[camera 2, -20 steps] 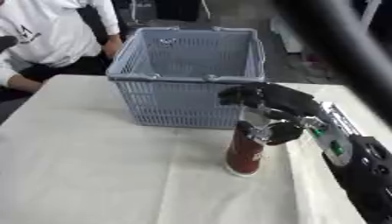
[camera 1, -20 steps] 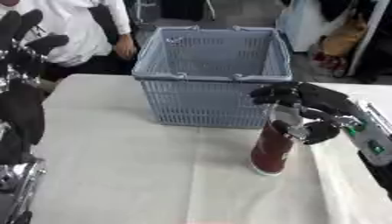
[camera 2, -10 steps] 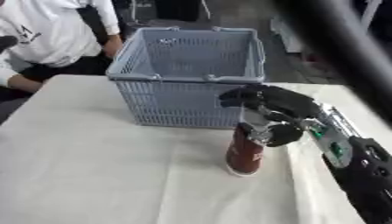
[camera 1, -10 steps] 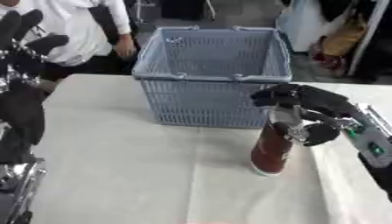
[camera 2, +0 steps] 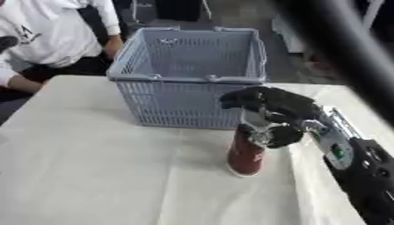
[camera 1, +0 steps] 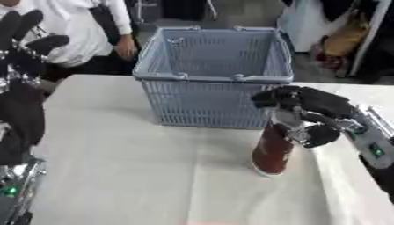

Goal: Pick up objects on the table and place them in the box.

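Left eye view — right hand (camera 1: 311,110) grips bottle (camera 1: 271,149)

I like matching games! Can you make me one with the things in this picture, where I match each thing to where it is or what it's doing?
Things:
1. basket
2. bottle
3. right hand
4. left hand

Matches:
A. raised at the left edge, holding nothing
B. dark red, standing upright on the table
C. blue-grey, behind the bottle
D. fingers curled round the bottle's top

Pairs: 1-C, 2-B, 3-D, 4-A
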You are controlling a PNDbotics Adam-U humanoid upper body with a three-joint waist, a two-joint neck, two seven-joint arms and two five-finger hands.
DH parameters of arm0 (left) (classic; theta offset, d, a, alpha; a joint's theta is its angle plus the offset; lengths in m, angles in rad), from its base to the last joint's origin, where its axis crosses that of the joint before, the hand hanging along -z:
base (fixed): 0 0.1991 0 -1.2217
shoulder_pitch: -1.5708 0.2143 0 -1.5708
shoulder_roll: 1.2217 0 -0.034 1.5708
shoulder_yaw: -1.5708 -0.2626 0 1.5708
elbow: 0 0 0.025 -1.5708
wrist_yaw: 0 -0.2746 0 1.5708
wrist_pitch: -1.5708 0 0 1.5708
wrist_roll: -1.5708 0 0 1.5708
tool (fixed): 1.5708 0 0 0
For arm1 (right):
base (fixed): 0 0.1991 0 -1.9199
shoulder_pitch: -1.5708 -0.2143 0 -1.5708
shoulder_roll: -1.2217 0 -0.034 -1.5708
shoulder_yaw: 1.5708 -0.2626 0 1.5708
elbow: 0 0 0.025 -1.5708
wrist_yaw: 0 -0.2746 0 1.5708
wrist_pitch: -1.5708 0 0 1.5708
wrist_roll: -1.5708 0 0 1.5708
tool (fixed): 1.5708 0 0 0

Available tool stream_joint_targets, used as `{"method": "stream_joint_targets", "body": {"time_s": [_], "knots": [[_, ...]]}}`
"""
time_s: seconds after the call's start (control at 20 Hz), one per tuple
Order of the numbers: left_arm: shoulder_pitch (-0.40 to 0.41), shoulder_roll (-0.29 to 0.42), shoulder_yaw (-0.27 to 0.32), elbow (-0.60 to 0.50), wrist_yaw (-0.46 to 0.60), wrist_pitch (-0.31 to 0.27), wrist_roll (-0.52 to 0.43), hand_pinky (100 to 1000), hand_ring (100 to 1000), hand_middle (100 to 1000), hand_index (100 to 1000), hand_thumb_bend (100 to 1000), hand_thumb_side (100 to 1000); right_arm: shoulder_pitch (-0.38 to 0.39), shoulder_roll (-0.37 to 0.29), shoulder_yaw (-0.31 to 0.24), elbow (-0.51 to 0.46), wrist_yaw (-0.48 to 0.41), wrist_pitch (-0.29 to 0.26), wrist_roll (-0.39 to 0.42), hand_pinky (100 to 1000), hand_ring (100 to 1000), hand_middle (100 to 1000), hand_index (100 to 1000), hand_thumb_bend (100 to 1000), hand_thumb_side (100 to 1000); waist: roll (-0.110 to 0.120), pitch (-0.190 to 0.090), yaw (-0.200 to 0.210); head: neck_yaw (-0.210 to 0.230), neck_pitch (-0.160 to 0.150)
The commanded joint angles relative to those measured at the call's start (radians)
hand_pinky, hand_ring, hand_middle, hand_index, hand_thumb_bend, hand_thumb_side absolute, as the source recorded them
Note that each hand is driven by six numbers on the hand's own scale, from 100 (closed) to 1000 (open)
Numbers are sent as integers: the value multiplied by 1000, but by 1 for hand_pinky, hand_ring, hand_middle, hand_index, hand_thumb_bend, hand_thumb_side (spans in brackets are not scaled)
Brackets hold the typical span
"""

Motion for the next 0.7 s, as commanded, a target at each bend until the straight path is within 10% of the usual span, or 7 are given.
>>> {"method": "stream_joint_targets", "body": {"time_s": [0.05, 0.7], "knots": [[-11, 23, 3, -17, 2, -1, -3, 920, 737, 908, 1000, 453, 1000, -6, -7, -2, -8, 1, -56, 64, 822, 832, 917, 957, 100, 1000, 1, -8, 1, 12, -8], [-13, 21, 2, -17, 5, 0, -6, 920, 737, 908, 1000, 454, 1000, -4, 1, 7, 0, 4, -56, 89, 788, 830, 918, 962, 100, 1000, 1, -6, 7, 16, -8]]}}
